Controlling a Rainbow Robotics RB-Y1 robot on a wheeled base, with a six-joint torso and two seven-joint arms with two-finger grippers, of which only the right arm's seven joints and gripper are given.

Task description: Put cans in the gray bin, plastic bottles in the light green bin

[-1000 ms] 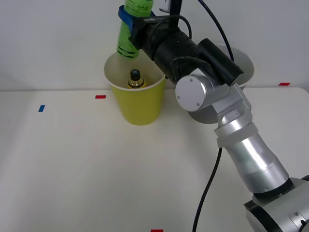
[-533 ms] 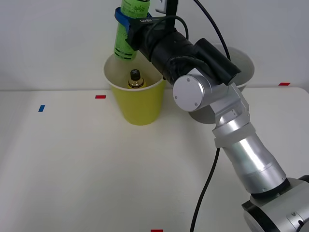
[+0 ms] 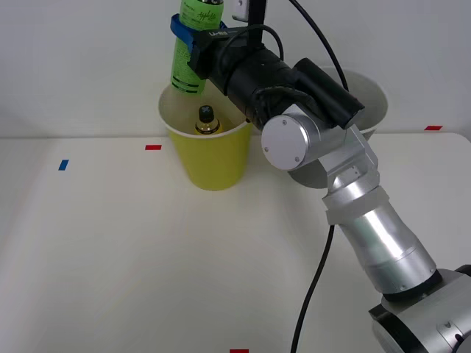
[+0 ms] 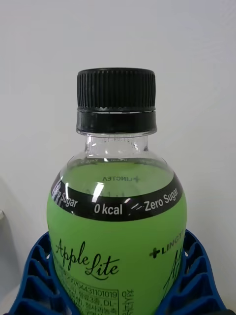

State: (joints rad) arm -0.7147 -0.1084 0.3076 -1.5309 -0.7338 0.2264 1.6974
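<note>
Blue fingers (image 4: 29,280) of the right gripper (image 3: 193,37) clamp the green bottle (image 3: 193,44) above the light green bin (image 3: 210,158).

Right arm (image 3: 353,198) outstretched, jaws clamped.

The gripper (image 3: 193,35), clamped on the green bottle (image 3: 193,45), now sits at the same height but further toward the robot's left than a second ago, with the bottle's base still above the light green bin (image 3: 210,158).
</note>
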